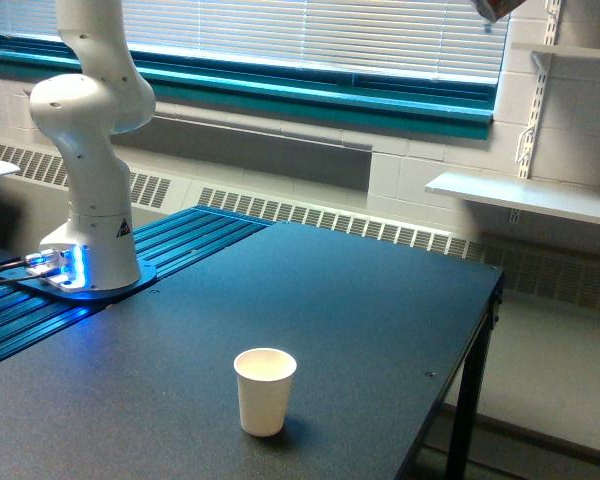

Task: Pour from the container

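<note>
At the very top edge of the exterior view, toward its right, only the lower tip of the container (493, 8) shows, with a brownish tone inside it. The gripper that carries it is outside the frame, so it cannot be told how the fingers stand. The container hangs high in front of the blinds (310, 35), well apart from the table (360, 310) and far up and to the exterior view's right of the paper cup (264, 390). This white cup stands upright near the front edge of the dark table, alone, with its mouth open upward. On the exterior view's left, the white arm base (88, 170) stands on a blue ribbed plate (180, 245), with a blue light at its foot. A white shelf (525, 195) is fixed to the wall at the right.
</note>
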Tool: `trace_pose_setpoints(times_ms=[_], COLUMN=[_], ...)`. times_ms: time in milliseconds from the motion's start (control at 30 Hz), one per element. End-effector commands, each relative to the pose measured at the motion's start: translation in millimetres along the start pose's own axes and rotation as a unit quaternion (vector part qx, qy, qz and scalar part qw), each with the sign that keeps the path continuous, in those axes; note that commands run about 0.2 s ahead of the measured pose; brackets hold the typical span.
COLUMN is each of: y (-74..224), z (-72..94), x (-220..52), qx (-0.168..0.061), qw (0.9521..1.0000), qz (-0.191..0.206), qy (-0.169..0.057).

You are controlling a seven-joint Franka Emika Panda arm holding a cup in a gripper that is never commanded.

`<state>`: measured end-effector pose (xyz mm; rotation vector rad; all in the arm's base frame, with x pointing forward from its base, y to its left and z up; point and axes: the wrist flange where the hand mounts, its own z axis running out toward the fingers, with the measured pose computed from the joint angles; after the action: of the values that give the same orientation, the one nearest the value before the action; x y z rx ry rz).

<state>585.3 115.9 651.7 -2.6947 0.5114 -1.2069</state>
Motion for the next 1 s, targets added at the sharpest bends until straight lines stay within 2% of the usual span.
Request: trace_pose_setpoints(times_ms=[33,600,1000], y=[23.9,100.5,152.9], z=[-0.7,5.9,-3.1], x=[5.1,0.1,-14.2], qx=[-0.015,-0.054,-0.075], qw=[0.9997,0.9958,0.9904], qz=[0.016,0.072,0.115], qy=[0.012,0.018,0.019])
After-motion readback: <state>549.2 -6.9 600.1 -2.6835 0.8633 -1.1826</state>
